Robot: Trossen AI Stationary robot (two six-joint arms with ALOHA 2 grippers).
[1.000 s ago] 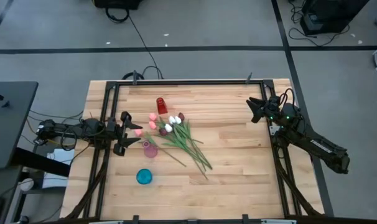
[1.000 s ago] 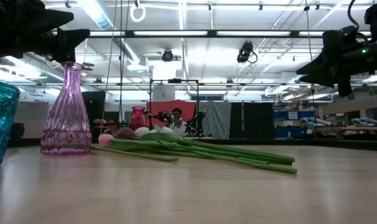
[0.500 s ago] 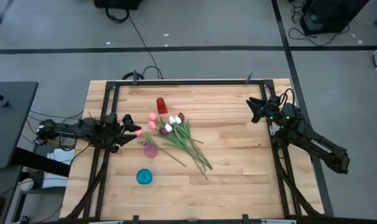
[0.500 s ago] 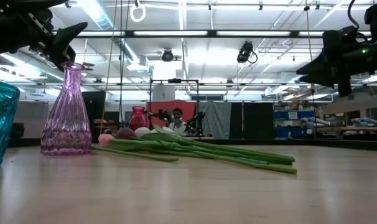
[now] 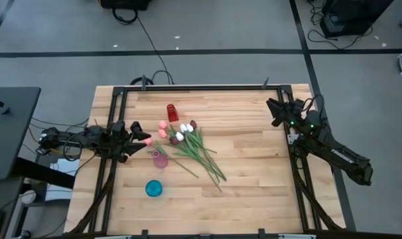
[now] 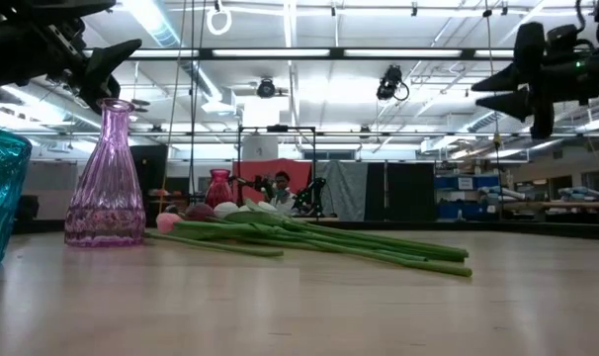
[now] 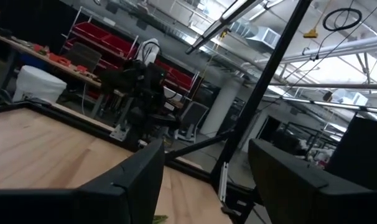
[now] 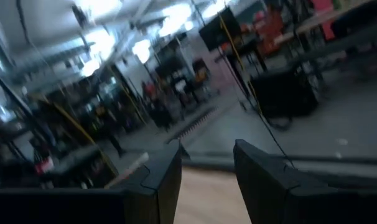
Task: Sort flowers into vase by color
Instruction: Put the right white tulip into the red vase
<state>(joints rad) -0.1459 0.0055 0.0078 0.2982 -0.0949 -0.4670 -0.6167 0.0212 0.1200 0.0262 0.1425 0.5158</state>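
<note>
We hold our left gripper [image 5: 136, 133], jaws apart and empty, just beside the pink vase [image 5: 160, 159]. The flowers [image 5: 188, 141] lie unsorted mid-table, so picking one comes next: we must reach down to a stem. Our right gripper [image 5: 275, 109] is rising over the table's right side, jaws apart. The low view shows the blue vase [image 6: 1, 193] standing upright.

A robotics lab: strip lights [image 6: 280, 52], red parts bins [image 7: 107, 38], a wooden table [image 5: 254, 166].
</note>
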